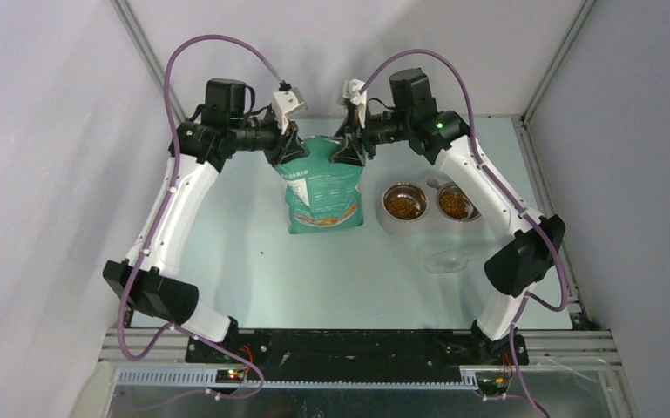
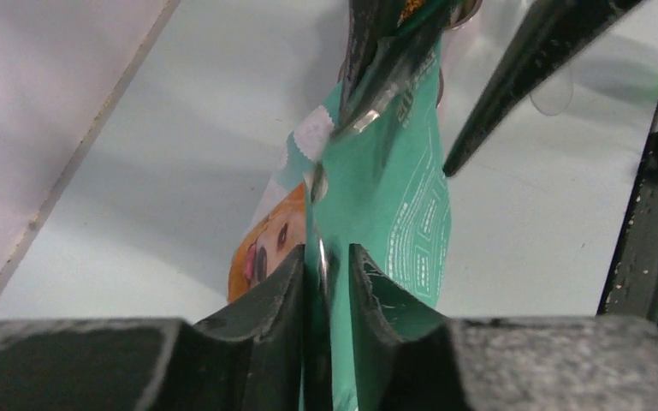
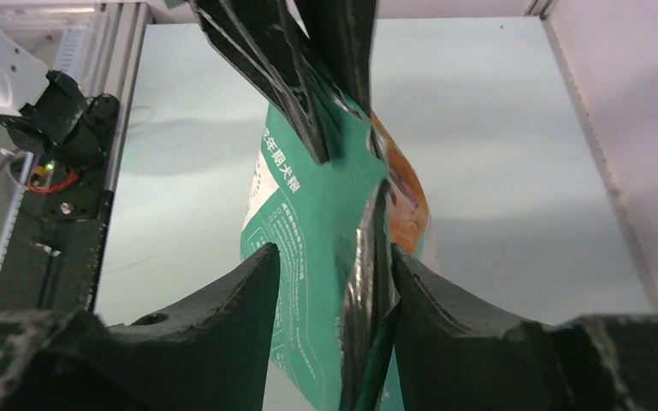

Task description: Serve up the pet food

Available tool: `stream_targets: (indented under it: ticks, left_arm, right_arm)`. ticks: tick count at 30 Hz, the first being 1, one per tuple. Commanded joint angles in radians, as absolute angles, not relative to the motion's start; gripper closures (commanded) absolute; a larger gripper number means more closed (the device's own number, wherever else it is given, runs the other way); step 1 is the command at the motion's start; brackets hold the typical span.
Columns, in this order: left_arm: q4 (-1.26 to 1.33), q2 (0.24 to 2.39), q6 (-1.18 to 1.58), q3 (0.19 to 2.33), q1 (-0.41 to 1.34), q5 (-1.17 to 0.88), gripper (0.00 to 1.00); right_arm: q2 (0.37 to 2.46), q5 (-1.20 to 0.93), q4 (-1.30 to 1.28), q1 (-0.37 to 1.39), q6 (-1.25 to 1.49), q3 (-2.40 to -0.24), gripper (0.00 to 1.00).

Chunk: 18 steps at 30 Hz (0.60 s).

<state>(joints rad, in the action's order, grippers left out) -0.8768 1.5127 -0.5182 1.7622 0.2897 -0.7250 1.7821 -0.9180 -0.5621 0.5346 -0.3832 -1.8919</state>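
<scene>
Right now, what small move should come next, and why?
Probably close the right fingers onto the teal-green dog-food bag at its top edge: they straddle it apart, while the left fingers pinch the other corner. Both round steel bowls hold brown kibble and the clear plastic scoop lies aside, so pressing the bag shut seems what remains.

left gripper [image 2: 323,267] pinched top edge of bag [image 2: 394,214] | bag was teal, dog face [image 2: 265,248] showed on its back side | table [image 2: 180,154] lay pale below
</scene>
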Motion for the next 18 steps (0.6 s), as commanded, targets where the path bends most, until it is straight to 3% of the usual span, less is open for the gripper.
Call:
stream_targets:
  ticks: [1, 4, 12, 18]
  left_arm:
    - [-0.881, 1.472, -0.576, 1.777, 0.302, -0.736, 0.69]
    - [-0.923, 1.467, -0.65, 1.784, 0.307, -0.721, 0.7]
    - [-0.991, 1.47, -0.749, 1.799, 0.31, -0.679, 0.9]
    - [-0.961, 1.464, -0.729, 1.796, 0.31, -0.688, 0.99]
  right_arm:
    - [1.79, -0.865, -0.652, 0.606, -0.566, -2.005, 0.49]
    - [1.801, -0.796, -0.72, 0.63, -0.637, -2.046, 0.48]
    - [1.793, -0.686, -0.758, 0.659, -0.79, -2.06, 0.51]
    - [1.81, -0.61, -0.766, 0.667, -0.8, -2.079, 0.52]
